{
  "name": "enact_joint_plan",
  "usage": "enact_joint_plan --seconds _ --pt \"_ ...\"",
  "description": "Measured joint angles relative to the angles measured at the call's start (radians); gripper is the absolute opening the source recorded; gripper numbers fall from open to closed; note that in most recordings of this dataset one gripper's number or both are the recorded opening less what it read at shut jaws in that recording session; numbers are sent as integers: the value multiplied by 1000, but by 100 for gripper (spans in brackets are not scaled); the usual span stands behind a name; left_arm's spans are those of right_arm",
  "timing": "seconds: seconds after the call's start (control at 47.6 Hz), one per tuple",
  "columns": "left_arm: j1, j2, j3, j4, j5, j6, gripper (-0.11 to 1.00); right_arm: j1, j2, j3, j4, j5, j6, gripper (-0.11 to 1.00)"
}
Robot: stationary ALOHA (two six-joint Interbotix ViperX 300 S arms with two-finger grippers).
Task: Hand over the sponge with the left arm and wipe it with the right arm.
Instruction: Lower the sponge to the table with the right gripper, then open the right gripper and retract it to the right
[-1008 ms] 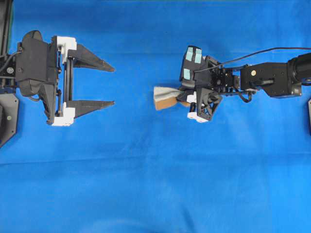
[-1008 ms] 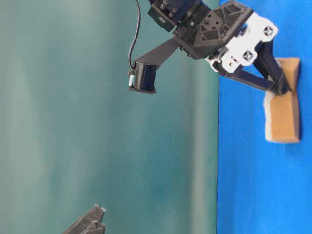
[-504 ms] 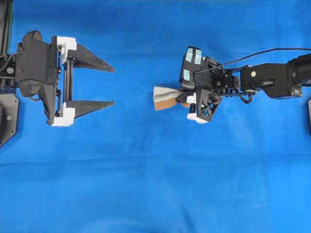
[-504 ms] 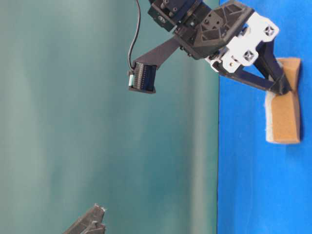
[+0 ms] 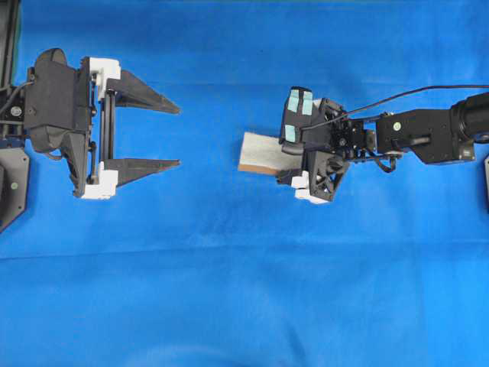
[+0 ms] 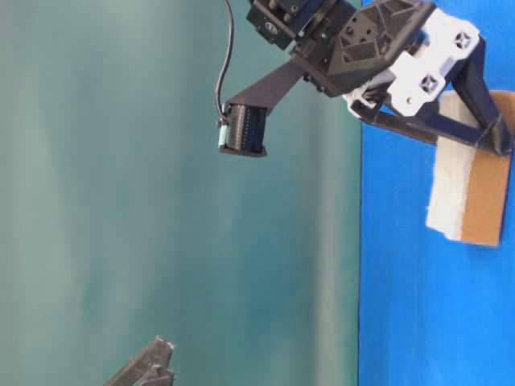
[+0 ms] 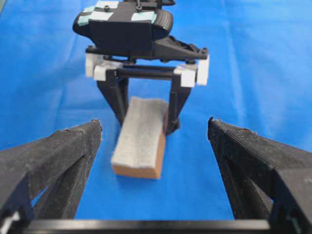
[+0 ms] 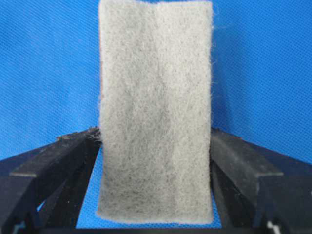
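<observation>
**Sponge on the cloth, right tool spread around it**

The sponge point(image 5: 260, 151) lies on the blue table point(image 5: 229, 290) a little right of centre in my overhead view, speckled grey face up and the thin tan layer underneath. Its long axis runs left to right. The right tool point(image 7: 145, 126) straddles the end nearest its own arm, one black finger along each long edge. The jaws look released rather than clenched, as the block shows no squeeze or dent. In the right wrist view the fingertips point(image 8: 80, 146) sit right against the fuzzy sides. The far half of the sponge sticks out free towards the other arm.

The left tool point(image 5: 177, 135) is well apart at the left edge, level with the sponge and pointing at it. Its two long fingers are spread wide with nothing between them but cloth.
</observation>
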Motion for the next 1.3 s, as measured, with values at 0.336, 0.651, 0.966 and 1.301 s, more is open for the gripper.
enact_joint_plan --seconds 0.336,0.651,0.966,1.301 --pt "0 0 0 2 2 0 88 15 -64 -11 0 54 -9 74" --pt "0 0 0 0 2 0 88 15 -239 -14 -12 164 -35 74" --pt "2 0 -2 0 2 0 88 15 -425 0 -31 202 -38 74" --pt "2 0 0 0 2 0 88 15 -451 15 -31 196 -38 74"
